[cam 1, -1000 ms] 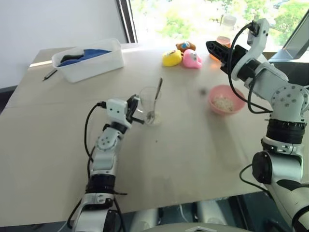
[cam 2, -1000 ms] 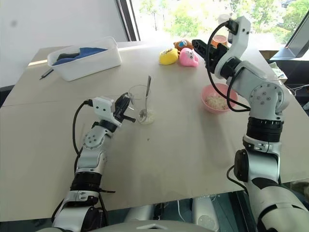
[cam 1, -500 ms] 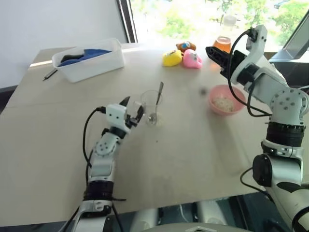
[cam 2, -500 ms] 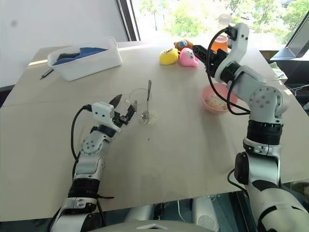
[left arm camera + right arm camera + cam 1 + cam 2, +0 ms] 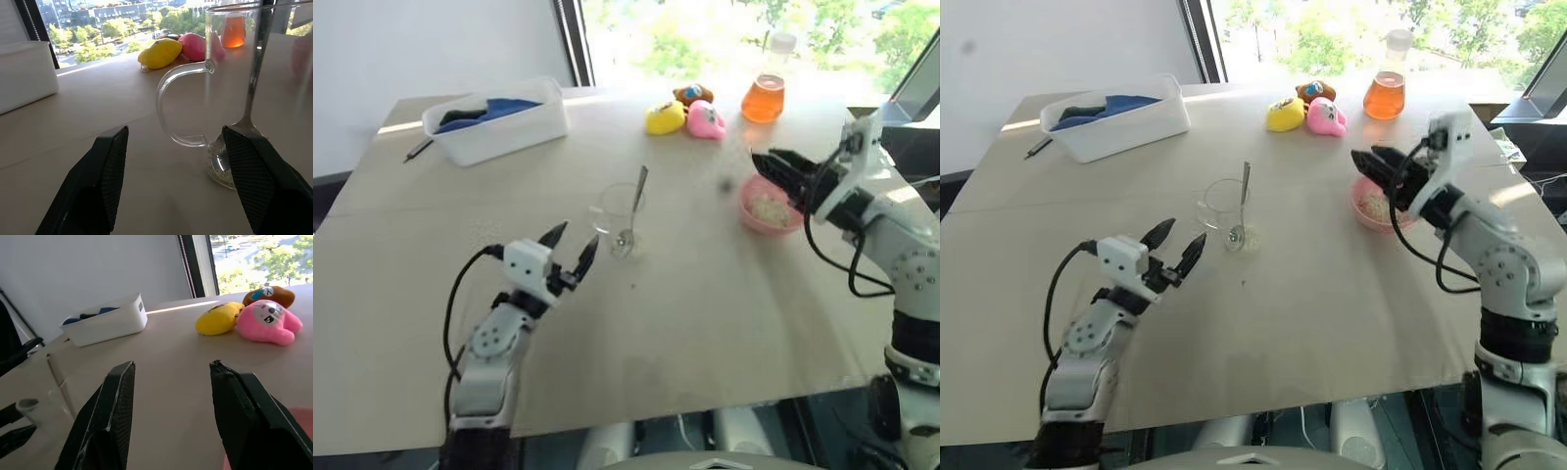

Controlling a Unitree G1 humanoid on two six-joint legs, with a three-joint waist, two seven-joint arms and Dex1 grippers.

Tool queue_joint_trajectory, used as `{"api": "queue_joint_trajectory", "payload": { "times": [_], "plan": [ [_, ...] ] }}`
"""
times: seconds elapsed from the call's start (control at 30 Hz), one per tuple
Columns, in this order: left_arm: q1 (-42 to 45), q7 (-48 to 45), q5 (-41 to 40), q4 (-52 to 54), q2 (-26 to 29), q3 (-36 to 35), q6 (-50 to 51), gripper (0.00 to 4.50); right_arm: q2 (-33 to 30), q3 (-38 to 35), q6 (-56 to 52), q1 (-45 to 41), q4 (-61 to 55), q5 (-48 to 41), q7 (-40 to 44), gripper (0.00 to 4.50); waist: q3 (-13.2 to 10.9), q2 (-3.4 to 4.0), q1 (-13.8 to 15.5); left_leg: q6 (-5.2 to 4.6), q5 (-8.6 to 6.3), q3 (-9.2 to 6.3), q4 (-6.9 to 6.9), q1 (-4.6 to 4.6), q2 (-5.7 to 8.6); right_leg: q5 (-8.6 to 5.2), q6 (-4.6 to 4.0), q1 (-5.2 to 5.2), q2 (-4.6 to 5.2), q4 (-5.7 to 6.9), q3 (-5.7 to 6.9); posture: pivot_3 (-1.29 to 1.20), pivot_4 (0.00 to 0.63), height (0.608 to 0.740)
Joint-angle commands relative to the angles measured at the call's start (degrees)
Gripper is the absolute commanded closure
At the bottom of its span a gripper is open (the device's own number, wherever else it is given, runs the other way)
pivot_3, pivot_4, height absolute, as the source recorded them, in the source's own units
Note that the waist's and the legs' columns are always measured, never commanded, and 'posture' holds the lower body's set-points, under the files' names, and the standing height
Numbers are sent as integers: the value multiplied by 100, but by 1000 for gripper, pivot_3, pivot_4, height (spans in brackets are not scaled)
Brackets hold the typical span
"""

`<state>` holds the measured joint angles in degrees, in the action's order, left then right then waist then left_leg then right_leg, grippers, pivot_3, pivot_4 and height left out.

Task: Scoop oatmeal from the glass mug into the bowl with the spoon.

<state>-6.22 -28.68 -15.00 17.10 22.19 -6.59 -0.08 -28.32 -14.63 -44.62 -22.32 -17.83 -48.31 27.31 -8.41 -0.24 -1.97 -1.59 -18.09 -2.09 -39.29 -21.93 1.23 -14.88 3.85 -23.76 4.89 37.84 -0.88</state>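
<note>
- Sitting at the far left of the table (image 5: 401, 323), a white plastic tub (image 5: 499, 122) is holding blue items and is playing no part here.
- Hovering just short of the glass mug (image 5: 615, 217), the left gripper (image 5: 570, 253) is showing its two black fingers spread apart, gripping nothing.
- Standing upright mid-table, the glass mug is carrying only a thin residue of oatmeal (image 5: 221, 172) at its base; the spoon (image 5: 632, 204) is leaning inside it, handle poking above the rim.
- Judging by looks, the mug is rigid, smooth and breakable, so the side handle facing the left wrist camera, or the straight wall, is looking like the safest hold.
- The slim metal spoon is probably light, stiff and slick; its exposed upper handle is the place to pinch.
- Lying beyond are plush toys (image 5: 685, 116) and a flask of orange liquid (image 5: 764, 93).
- Resting right of the mug, the pink bowl (image 5: 766, 208) is already holding flakes; the right gripper (image 5: 779, 166) is hanging above its near-left rim, fingers parted and empty.
</note>
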Motion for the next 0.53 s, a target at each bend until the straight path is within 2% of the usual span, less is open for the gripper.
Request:
{"api": "queue_joint_trajectory", "payload": {
  "times": [0.03,0.1,0.2,0.37,0.53],
  "plan": [
    [-470,-247,-372,720,208,-108,325,1296,-62,306,974,1134,-400,497,973,2063,0,0,28,-2,-1,0,2,1,0,0,0,2,0,-2,1,0,150,740],
    [-766,-346,-593,968,283,-119,504,1296,-63,451,1478,1620,-342,807,1317,2063,-6,7,34,-13,-7,7,1,5,1,0,0,4,1,-2,-6,0,150,740],
    [-1520,-617,-955,1368,492,-210,852,1296,-448,827,1994,2383,-161,1491,1848,2063,-5,3,17,-24,-13,12,-5,21,1,1,2,16,0,3,-11,0,150,740],
    [-2192,-216,-436,1453,498,-262,970,1296,-504,664,2986,3030,44,1867,2252,2063,-7,2,42,-26,-15,6,-2,36,-8,0,2,31,-12,3,-5,0,150,740],
    [-2195,-48,-145,1274,410,-261,843,1296,-504,732,3459,3345,262,2067,2525,2063,-15,-11,114,-27,-18,6,3,95,-9,-1,1,89,-14,-6,-4,0,150,740]
  ]
}}
